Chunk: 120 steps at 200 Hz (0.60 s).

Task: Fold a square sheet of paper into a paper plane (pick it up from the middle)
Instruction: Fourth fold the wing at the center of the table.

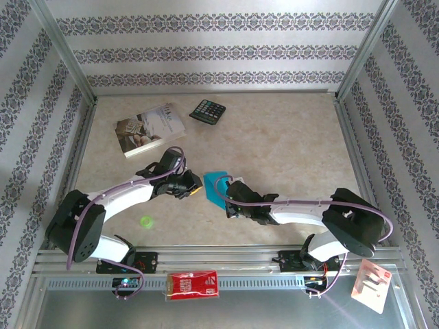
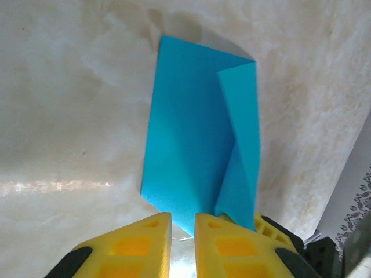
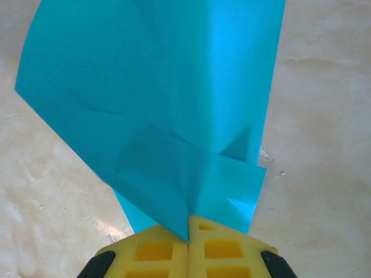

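Note:
The turquoise-blue sheet of paper [image 1: 217,185] lies partly folded mid-table between my two grippers. In the left wrist view the paper [image 2: 191,145] has a narrow flap folded over along its right side. Its near corner points into the narrow gap of my left gripper [image 2: 183,219], which is open, with bare table showing between the yellow fingers. My right gripper [image 3: 188,227] is shut on the paper [image 3: 156,98], pinching a raised, creased fold at its near edge. From above, the left gripper [image 1: 195,185] sits at the paper's left edge and the right gripper [image 1: 230,200] at its near right side.
A pale printed book [image 1: 149,128] and a black calculator [image 1: 208,111] lie at the back left. A small green object [image 1: 145,221] sits near the left arm. A red packet [image 1: 193,284] and a white card [image 1: 370,284] rest on the front rail. Metal frame posts border the table.

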Available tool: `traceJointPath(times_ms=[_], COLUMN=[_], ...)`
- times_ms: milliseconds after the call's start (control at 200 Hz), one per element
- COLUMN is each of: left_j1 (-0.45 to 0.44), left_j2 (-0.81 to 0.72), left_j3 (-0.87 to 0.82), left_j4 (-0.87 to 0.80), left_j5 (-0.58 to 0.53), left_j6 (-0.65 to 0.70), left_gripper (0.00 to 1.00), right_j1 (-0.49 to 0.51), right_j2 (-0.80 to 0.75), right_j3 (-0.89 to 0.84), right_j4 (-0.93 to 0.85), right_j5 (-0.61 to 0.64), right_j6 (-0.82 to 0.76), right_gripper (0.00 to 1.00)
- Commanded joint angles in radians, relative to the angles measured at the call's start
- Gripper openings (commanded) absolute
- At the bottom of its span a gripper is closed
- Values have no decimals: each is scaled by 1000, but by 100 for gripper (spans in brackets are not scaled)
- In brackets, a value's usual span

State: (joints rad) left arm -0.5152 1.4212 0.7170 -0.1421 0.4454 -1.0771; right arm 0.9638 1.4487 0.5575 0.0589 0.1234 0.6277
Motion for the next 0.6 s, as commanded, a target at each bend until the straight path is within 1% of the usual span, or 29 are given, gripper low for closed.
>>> traceJointPath(times_ms=[0, 40, 105, 220, 355, 485, 595], left_j1=[2, 1, -2, 2, 26, 42, 44], left_j2=[17, 29, 58, 98, 70, 53, 112], left_j3=[-25, -29, -22, -4, -11, -7, 36], left_j4=[79, 96, 119, 142, 167, 173, 199], left_j5=[24, 30, 48, 66, 50, 31, 59], left_j6=[-16, -20, -25, -25, -30, -22, -20], left_gripper=[17, 19, 26, 34, 42, 53, 56], right_j1=[-10, -10, -10, -10, -11, -10, -10], right_j2=[-36, -41, -44, -36, -38, -39, -32], right_j3=[-22, -22, -24, -15, -13, -11, -7], right_j4=[29, 20, 10, -21, -41, -48, -47], right_j5=[-31, -27, -17, 2, 6, 9, 9], right_j6=[12, 6, -8, -32, -44, -55, -60], right_gripper=[0, 0, 0, 0, 0, 0, 0])
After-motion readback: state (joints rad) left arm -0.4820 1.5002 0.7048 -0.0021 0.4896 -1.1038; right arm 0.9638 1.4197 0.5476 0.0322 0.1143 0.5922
